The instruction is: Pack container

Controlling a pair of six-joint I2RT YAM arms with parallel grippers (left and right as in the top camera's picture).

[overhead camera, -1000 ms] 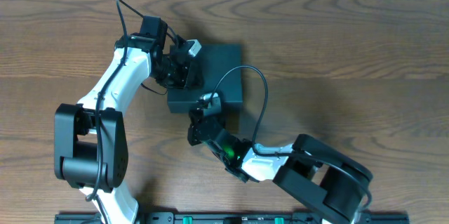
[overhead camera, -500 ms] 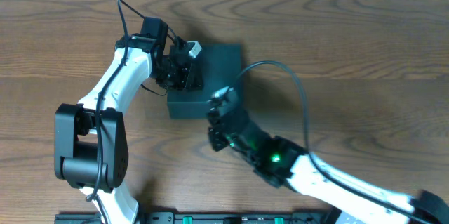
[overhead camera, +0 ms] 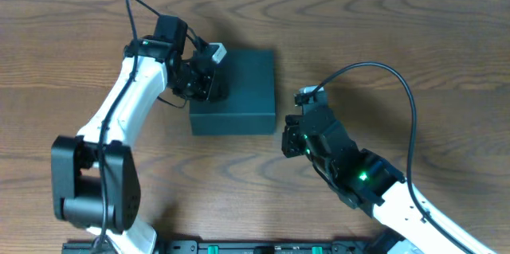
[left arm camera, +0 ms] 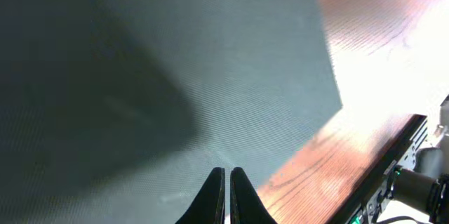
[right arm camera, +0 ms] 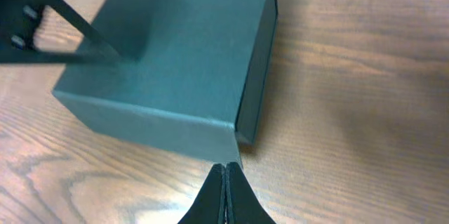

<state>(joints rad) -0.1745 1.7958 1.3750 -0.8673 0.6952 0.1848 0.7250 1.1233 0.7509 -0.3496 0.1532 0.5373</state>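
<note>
I seem to be running a robotics lab bench: a wood-grain table (overhead camera: 414, 39), a left arm (overhead camera: 119, 119) and a right arm (overhead camera: 339, 146) rising from a black rail (overhead camera: 239, 247) at its near edge, an exposed cable (overhead camera: 368, 64), and a green status light (overhead camera: 362, 177).

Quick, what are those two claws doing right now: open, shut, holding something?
Left gripper: closed, holding nothing, tips at the lid of the container.
Right gripper: closed, empty, near a corner of the container.
</note>
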